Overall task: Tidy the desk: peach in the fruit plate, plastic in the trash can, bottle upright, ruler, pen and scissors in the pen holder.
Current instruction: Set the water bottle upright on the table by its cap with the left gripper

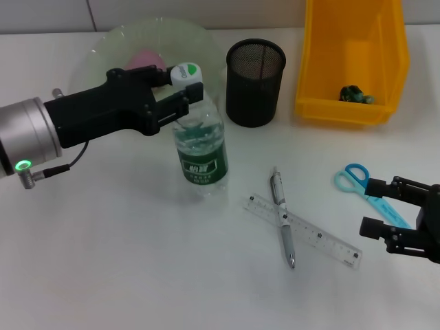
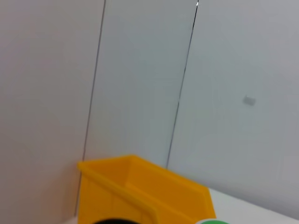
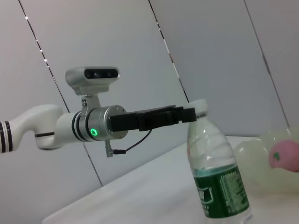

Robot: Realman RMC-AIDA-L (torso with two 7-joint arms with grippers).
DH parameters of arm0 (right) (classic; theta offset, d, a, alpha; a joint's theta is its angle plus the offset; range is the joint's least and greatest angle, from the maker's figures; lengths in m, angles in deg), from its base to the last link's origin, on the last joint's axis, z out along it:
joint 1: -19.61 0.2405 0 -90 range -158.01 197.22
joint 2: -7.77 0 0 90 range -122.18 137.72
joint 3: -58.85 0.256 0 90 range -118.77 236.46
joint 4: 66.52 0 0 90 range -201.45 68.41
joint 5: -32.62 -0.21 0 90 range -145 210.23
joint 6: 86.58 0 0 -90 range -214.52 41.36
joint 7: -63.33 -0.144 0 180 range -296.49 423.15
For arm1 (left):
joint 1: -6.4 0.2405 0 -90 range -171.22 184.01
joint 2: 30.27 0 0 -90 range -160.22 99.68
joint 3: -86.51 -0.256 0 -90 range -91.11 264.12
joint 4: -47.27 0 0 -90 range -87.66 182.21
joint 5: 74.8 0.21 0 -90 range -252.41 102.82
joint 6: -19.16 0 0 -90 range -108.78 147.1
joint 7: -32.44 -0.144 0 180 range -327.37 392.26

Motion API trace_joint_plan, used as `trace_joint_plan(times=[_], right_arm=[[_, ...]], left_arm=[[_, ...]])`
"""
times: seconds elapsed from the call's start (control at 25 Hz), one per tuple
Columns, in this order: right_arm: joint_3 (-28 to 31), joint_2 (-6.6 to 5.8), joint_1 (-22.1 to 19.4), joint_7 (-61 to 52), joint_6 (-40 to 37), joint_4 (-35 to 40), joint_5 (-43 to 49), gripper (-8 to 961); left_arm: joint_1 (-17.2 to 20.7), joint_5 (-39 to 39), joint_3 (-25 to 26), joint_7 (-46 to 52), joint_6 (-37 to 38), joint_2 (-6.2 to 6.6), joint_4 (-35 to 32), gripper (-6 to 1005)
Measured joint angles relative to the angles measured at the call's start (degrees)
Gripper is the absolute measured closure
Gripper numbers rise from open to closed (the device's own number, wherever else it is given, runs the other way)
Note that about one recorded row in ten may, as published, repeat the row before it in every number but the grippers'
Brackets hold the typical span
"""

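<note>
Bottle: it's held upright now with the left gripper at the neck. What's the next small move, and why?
Probably set the bottle down with the left gripper still closed on it. The bottle is upright but still held just off the table, while the pen, ruler and scissors still lie flat outside the pen holder.

- A white tabletop [image 1: 124, 261] fills the head view, smooth and evenly lit; soft shadows fall on it
- Behind it stands a pale grey panelled wall [image 2: 140, 84]; thin dark seams [image 2: 181, 84] run between the panels
- One small grey mark [image 2: 249, 100] sits on a panel
</note>
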Motion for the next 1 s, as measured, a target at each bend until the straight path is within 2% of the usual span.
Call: trace_joint_plan(times=[0.2,0.4,0.52,1.0], right_arm=[[0.09,0.02,0.39,-0.04,-0.02,-0.63,0.00,157],[0.08,0.02,0.78,-0.05,-0.02,-1.08,0.00,157],[0.07,0.02,0.93,-0.05,-0.02,-1.13,0.00,156],[0.06,0.09,1.51,-0.05,0.02,-1.46,0.00,157]], left_arm=[[0.33,-5.65,1.03,-8.33,2.37,0.00,4.60,560],[-1.05,-7.26,3.48,-13.90,4.34,0.00,10.28,559],[-2.88,-8.63,4.39,-21.87,5.64,0.00,15.98,560],[-3.91,-12.18,4.37,-32.61,6.96,-0.18,22.07,560]])
